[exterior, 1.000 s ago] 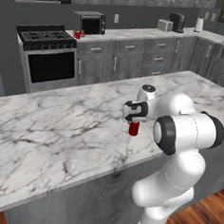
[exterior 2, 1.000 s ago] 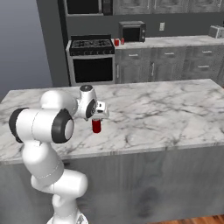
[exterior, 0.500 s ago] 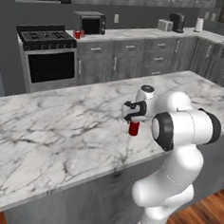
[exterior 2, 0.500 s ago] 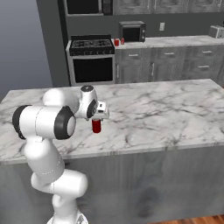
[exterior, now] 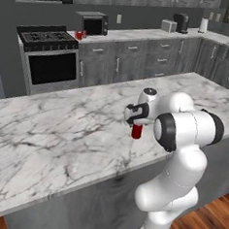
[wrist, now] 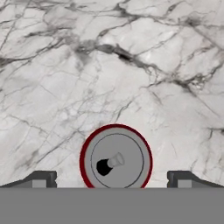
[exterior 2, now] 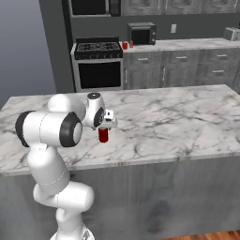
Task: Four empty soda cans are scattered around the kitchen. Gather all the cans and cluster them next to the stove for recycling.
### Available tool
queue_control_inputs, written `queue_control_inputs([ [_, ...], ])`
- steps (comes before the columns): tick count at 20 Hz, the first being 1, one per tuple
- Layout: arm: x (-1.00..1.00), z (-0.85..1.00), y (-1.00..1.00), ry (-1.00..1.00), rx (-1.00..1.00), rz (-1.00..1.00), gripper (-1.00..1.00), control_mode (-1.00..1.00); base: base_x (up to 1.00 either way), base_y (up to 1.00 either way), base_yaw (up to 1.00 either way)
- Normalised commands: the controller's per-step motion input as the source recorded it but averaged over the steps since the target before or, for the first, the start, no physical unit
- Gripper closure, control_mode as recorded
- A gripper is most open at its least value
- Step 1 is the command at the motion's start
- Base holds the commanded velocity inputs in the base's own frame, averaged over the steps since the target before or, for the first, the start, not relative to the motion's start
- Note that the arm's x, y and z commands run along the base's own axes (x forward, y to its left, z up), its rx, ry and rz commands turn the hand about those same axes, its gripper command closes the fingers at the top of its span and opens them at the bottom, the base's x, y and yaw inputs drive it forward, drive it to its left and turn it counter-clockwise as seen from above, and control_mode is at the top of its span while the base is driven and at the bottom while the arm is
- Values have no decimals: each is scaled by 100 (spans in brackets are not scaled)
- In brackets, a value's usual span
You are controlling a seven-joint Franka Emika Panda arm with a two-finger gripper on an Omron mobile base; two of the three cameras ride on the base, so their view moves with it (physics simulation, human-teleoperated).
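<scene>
On the marble tabletop [exterior: 61, 132] of the kitchen island, one red soda can [exterior: 136, 131] stands upright near the front edge, directly below the gripper [exterior: 134, 119]. The surface is white stone with grey veining and rests on a dark grey base. From the hand view the can's silver top [wrist: 116, 160] with its pull tab faces the camera, centred between the two dark fingertips [wrist: 40, 179], which stand wide apart on either side of the can and clear of it; the gripper is released and grasps nothing. Along the back wall sits the black stove [exterior: 47, 57] with burner grates on top and an oven door below. To the right of the stove, a grey cabinet run carries a light counter [exterior: 142, 35]. On that counter, just beside the stove, small red soda cans [exterior: 80, 35] stand close together; their exact count cannot be told. A dark boxy countertop oven [exterior: 92, 23] stands next to them. Wood flooring [exterior: 210, 221] shows at the lower right of the left base view.
</scene>
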Motion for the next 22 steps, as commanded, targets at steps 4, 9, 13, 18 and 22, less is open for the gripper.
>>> queue_control_inputs([
  [4,0,-9,0,0,0,0,-100,-100,0,0,0],
  [9,0,-8,0,0,0,0,-100,-100,0,0,0],
  [13,1,-5,0,-1,0,0,-100,-100,0,0,0],
  [18,0,-4,0,0,0,0,-100,-100,0,0,0],
  [22,0,-4,0,0,0,0,-100,-100,0,0,0],
])
